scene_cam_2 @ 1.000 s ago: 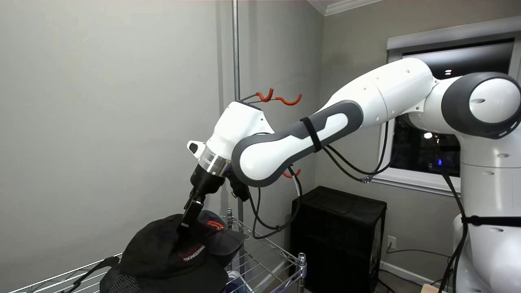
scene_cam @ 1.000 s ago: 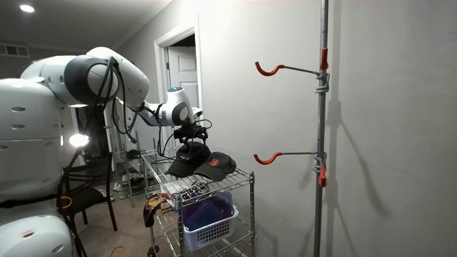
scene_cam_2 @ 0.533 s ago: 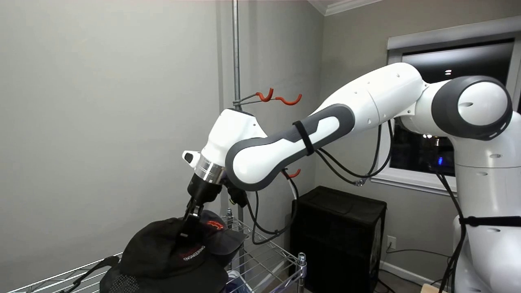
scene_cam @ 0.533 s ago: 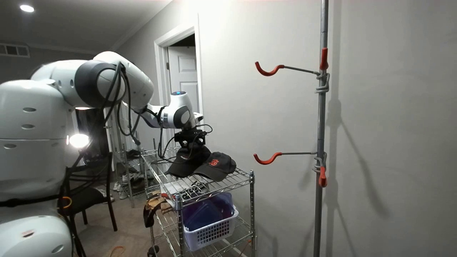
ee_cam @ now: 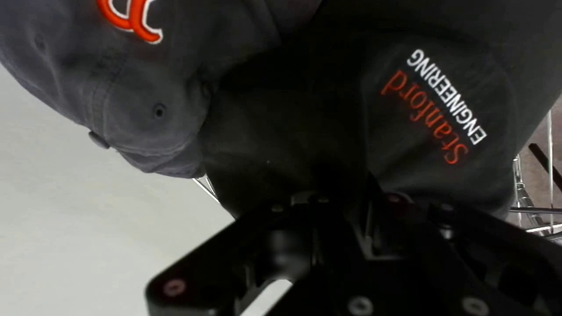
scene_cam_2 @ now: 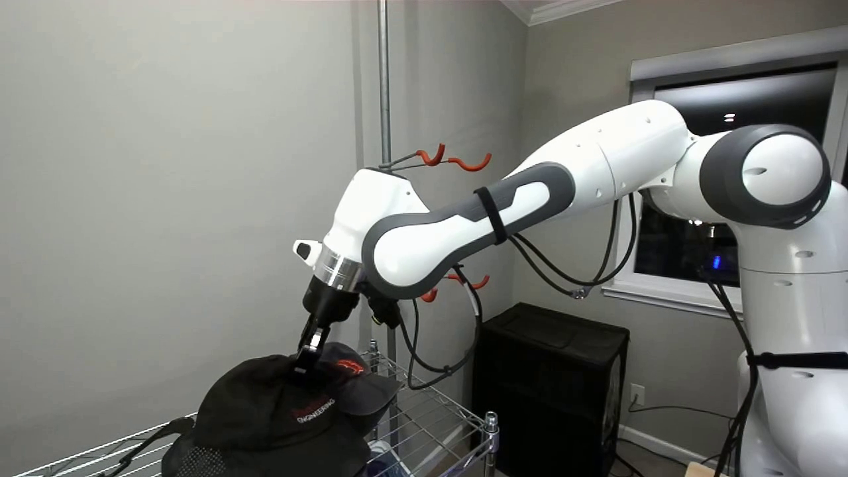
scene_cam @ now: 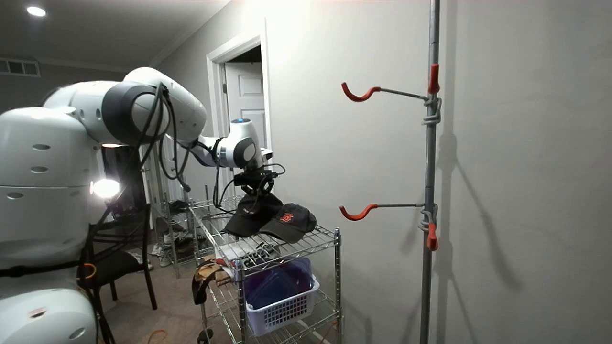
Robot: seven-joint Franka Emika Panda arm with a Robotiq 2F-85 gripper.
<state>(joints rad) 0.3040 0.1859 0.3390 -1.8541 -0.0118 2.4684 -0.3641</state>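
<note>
jaws pinch the crown of a black stanford engineering cap (scene_cam_2: pixel 265 417)

at the lower left of the frame in an exterior view, the cap rests on the top level of a wire shelving rack (scene_cam_2: pixel 491 437), crown up, brim toward the bottom edge. the jaws reach down onto it, close together, and look clamped on a fold of the crown; dark cloth hides exactly how much they hold. the spot makes sense: the dome stands highest, is probably soft, and should gather easily, while the brim lies low. a dark grey baseball cap (scene_cam_2: pixel 364 394) sits beside it on the right, seemingly touching, also crown up, perhaps to keep its shape.

in an exterior view, a pale plastic basket (scene_cam: pixel 282 315) stands low in the frame on a lower level, likely to keep loose things together. red-tipped hooks (scene_cam: pixel 357 99) jut leftward from a metal pole (scene_cam: pixel 430 157) at right; the coating probably softens their ends.

at right in the wrist view, red "stanford" and white "engineering" read clearly. at upper left, the grey cap's red-orange emblem (ee_cam: pixel 137 24), edged in white, is cut off, so its letter is unsure.
</note>
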